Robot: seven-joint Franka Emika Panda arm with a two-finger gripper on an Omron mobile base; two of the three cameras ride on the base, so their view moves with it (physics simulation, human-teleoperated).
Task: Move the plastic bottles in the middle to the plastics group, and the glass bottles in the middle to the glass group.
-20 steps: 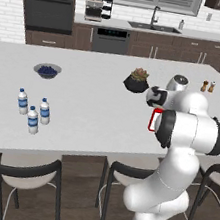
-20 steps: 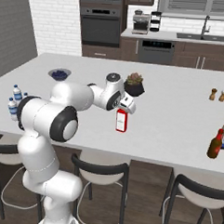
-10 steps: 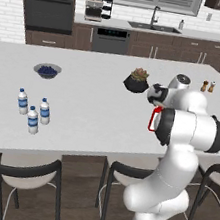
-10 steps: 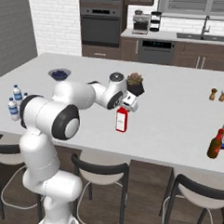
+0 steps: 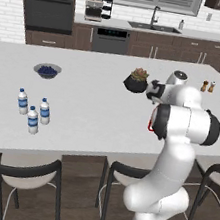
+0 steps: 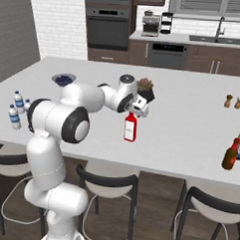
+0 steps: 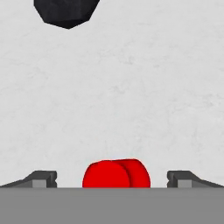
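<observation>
Red bottle (image 6: 130,128) stands upright on the bench (image 6: 191,126), near the middle, w/ the gripper (image 6: 139,108) right above its cap. In the hand view the red cap (image 7: 116,173) sits dead centre btw the two fingertips (image 7: 41,179), one tip on each side w/ a gap to the cap on both, so the jaws are spread wide and grip nothing yet. Bottle's long axis runs straight up, same line the hand looks along, but the next move is prob. a little further up, no squeeze yet. Dark plant pot (image 6: 145,91) is just behind the bottle, close to the arm, so a sideways slip could bump it. A salt and pepper shaker pair is well off to the robot's right at the far side of the bench. Plastics group (image 5: 32,112) is well off to the left. A dark brown bottle (image 6: 231,154) stands near the right front edge of the bench.
</observation>
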